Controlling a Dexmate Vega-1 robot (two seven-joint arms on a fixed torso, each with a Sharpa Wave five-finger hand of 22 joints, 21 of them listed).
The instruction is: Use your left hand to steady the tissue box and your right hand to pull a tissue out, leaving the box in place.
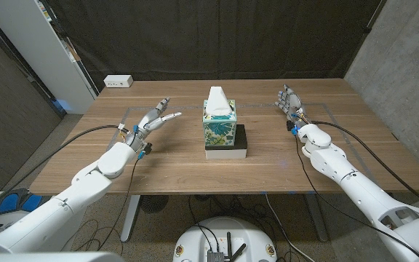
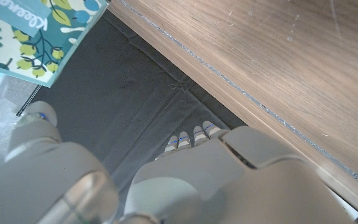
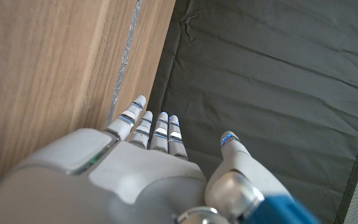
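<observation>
A tall tissue box [image 1: 220,125] with a teal leaf print stands on a black-and-white base [image 1: 227,145] at the middle of the table; a white tissue [image 1: 219,99] sticks up from its top. My left hand [image 1: 154,118] is raised left of the box, apart from it, fingers spread and holding nothing. My right hand [image 1: 290,102] stands open to the right of the box, well away from it. The left wrist view catches a corner of the box [image 2: 30,37] beyond my left hand [image 2: 191,174]. The right wrist view has my right hand [image 3: 154,162] with fingers straight over the table edge.
A white power strip [image 1: 118,81] lies at the table's [image 1: 195,171] back left corner. Thin tape lines [image 1: 326,116] mark a rectangle on the wood. Black curtain hangs behind the table; a white cabinet [image 1: 57,51] stands at the left.
</observation>
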